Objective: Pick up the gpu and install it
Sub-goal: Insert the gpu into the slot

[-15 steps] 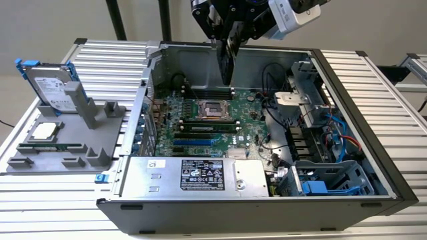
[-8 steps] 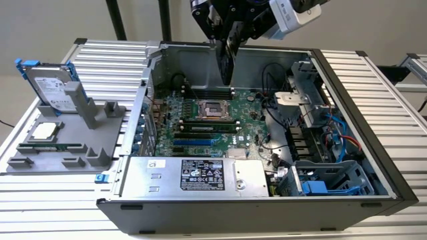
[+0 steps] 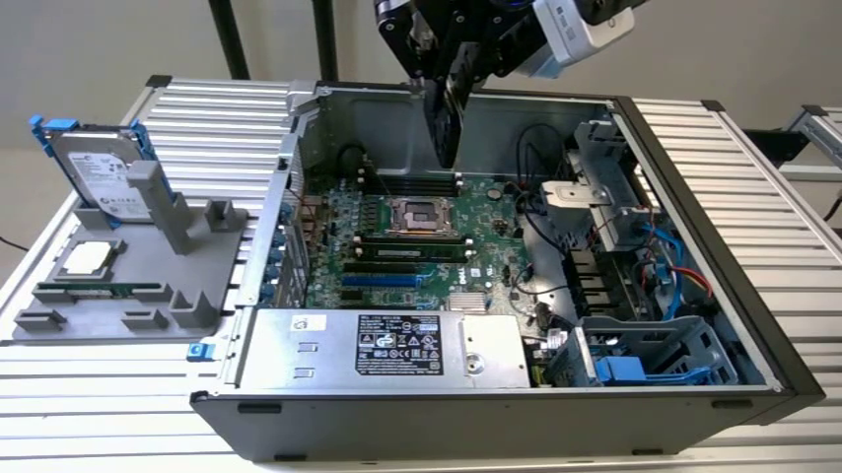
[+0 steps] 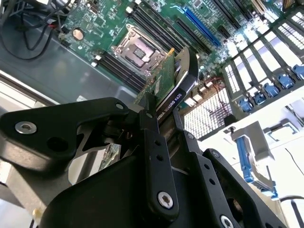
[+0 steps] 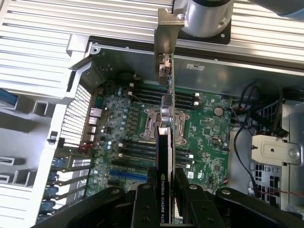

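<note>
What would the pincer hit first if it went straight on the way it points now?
The pincer grips the gpu, which leads. The card's far edge would likely meet the motherboard first, around the CPU socket, though depth is hard to judge.

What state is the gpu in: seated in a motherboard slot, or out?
Out: the gripper is clamped on the gpu, which hangs above the motherboard.

Gripper [image 4: 160, 110] and arm joint [image 5: 205, 18]: finish and fasteners.
The gripper body is matte black; its two flat black jaws carry small holes and silver socket-head screws [image 4: 165, 200]. In the exterior view a white camera housing [image 3: 581, 30] sits beside it. In the first wrist view the arm joint is a light grey cylinder on a black flange [image 5: 227, 36], with a blue cap [image 5: 285, 6].
</note>
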Controlling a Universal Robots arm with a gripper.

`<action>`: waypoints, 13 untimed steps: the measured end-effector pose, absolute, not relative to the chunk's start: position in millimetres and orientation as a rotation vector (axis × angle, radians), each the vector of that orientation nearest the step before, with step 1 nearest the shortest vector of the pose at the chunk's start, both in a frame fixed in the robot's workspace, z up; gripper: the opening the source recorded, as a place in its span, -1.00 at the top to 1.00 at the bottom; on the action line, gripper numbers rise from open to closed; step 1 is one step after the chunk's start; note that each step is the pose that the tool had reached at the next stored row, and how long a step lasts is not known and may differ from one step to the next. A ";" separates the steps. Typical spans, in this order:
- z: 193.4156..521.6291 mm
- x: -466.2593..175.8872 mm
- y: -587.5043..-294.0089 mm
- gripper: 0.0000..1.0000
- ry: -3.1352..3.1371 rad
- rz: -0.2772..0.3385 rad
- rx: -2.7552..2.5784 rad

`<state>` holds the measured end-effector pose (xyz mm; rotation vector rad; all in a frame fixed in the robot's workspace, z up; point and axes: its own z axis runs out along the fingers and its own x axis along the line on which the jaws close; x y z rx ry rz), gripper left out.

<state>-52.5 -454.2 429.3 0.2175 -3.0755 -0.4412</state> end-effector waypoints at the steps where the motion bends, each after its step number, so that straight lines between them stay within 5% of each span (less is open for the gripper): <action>1: 429.3 -52.5 -454.2 1.00 -3.075 -0.441 0.222; 13: 429.4 -52.5 -454.2 1.00 -3.063 -0.439 0.288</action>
